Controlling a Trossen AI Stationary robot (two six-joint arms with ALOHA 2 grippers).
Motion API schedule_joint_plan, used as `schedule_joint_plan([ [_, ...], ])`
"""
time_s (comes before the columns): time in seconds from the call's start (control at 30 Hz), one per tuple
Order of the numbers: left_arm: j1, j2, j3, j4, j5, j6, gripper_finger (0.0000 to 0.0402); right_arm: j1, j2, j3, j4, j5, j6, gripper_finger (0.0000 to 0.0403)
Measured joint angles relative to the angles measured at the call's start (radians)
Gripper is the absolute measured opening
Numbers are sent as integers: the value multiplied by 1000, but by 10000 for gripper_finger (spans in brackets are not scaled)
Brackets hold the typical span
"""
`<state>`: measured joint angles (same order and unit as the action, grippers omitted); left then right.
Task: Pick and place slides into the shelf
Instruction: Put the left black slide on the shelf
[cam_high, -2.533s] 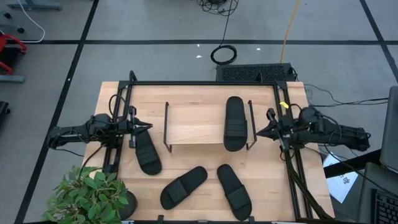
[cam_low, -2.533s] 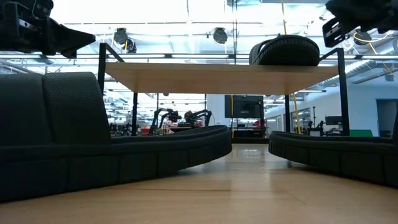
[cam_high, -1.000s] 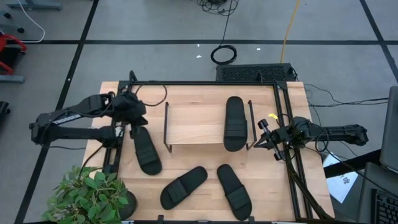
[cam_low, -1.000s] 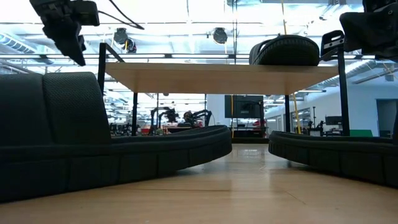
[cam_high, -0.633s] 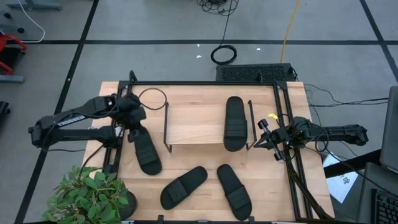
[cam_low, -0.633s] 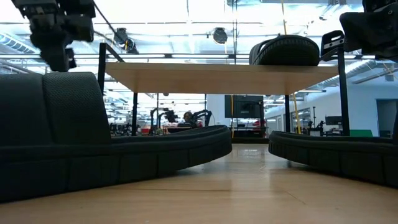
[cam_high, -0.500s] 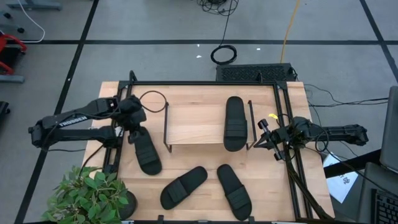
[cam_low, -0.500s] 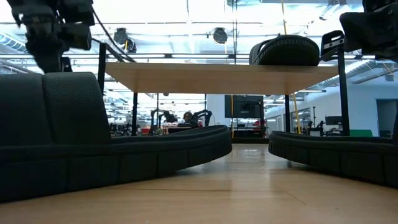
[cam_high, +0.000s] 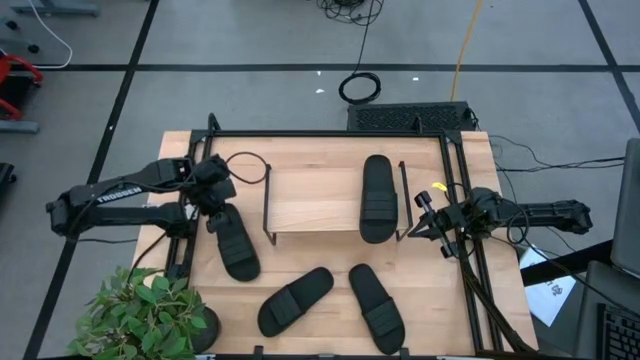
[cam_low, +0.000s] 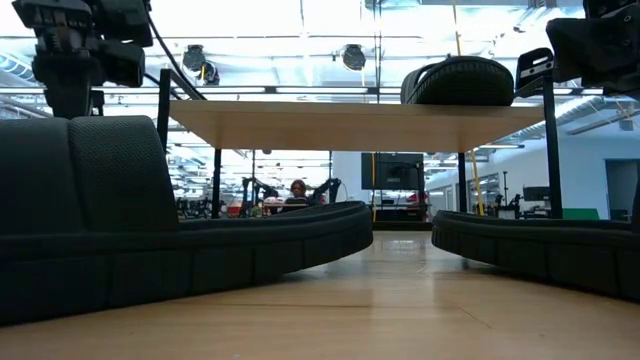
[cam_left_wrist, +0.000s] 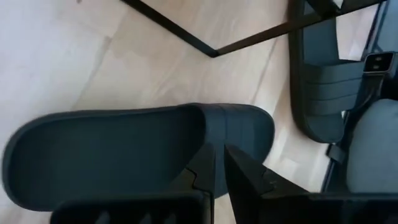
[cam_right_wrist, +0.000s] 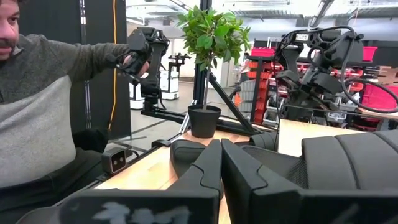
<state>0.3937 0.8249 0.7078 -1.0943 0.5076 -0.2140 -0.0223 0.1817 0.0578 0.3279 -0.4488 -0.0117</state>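
Observation:
Four black slides are in view. One lies on the shelf's (cam_high: 315, 200) wood top, toward its right end (cam_high: 378, 197). One lies on the table left of the shelf (cam_high: 232, 240). Two lie by the near edge (cam_high: 295, 300) (cam_high: 375, 307). My left gripper (cam_high: 213, 198) is shut and slants down over the far end of the left slide (cam_left_wrist: 124, 149). My right gripper (cam_high: 422, 226) is shut and waits just right of the shelf, touching nothing. My left gripper (cam_left_wrist: 219, 163) stands shut, from above, over the left slide where the strap's edge (cam_left_wrist: 239, 124) meets the footbed. I cannot tell whether its tips touch the slide. The slide lies flat on the table.
A black frame (cam_high: 330, 133) borders the table. A potted plant (cam_high: 150, 315) stands at the near left corner. A cable loop (cam_high: 245, 167) lies left of the shelf. A person (cam_right_wrist: 43, 106) shows beyond the table in the right wrist view. Bare wood lies under the shelf (cam_low: 350, 125).
My left gripper has moved a little toward the near edge and down, over the far end of the left slide, and has turned to slant down. No slide has moved.

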Motion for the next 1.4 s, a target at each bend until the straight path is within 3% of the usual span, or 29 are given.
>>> schedule_joint_plan([
  [0.53, -133, -1, -18, 43, 27, -112, 42, 0, 0, 0, -4, 0, 0, 0],
  [0.8, -221, -2, -172, 184, 43, -207, 141, 0, 0, 0, -5, -1, 8, 0],
  [1.1, -249, -2, -183, 242, 10, -210, 264, 0, 0, -1, -5, -1, 8, 0],
  [1.4, -248, -1, -183, 234, -77, -187, 314, 0, 0, -1, -5, -1, 8, 0],
])
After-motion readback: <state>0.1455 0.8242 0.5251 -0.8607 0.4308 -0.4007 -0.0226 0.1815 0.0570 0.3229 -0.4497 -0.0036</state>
